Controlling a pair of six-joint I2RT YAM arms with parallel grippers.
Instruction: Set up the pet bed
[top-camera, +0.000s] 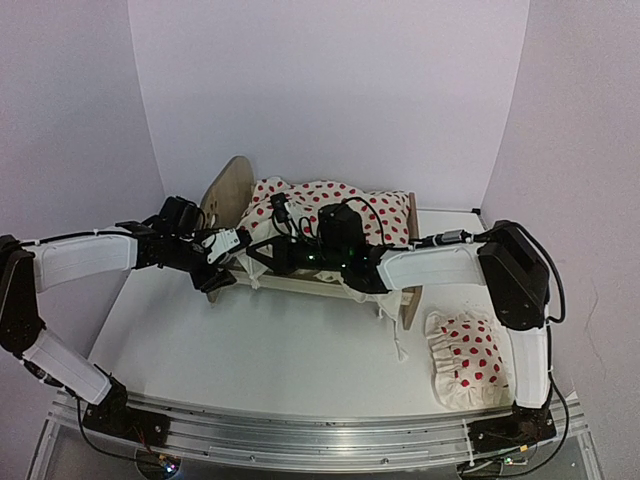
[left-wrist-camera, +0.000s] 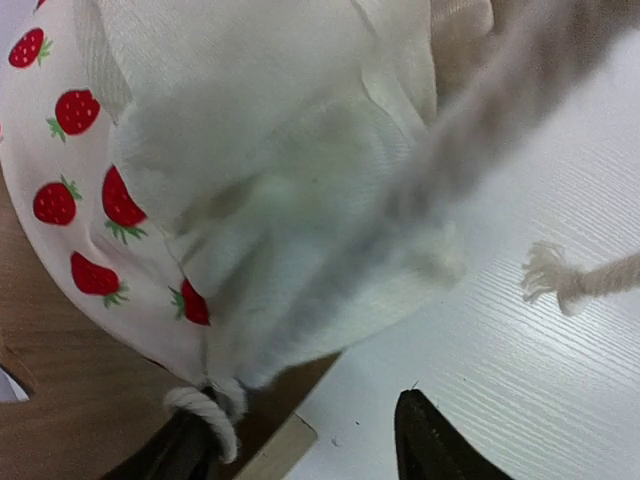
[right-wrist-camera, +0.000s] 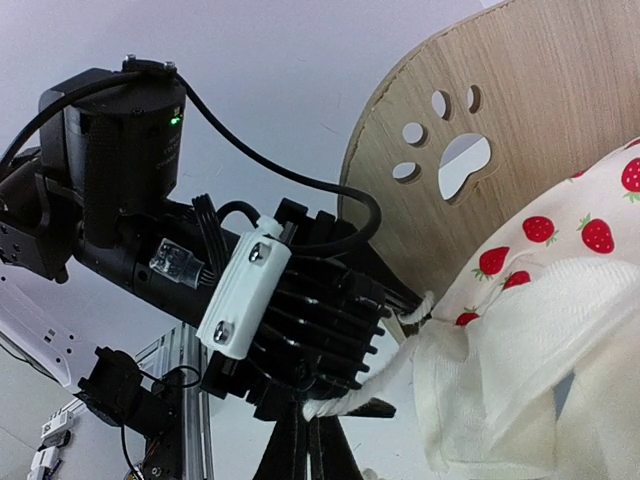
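The pet bed stands mid-table with its headboard to the left, under a strawberry-print blanket. The left gripper, jaws parted, is at the bed's near-left corner. The right gripper, closed, is over the blanket near the headboard.

A cream blanket printed with red strawberries sits bunched in a rumpled heap above the back half of the white counter. Its plain cream underside is folded outward in the wrist views, and a white twisted cord with a frayed end shows against the bare counter near its edge. A small ruffled pillow in the same strawberry cloth lies flat at the front right, well apart from the blanket, while pale walls enclose three sides and a metal rail runs along the near edge.
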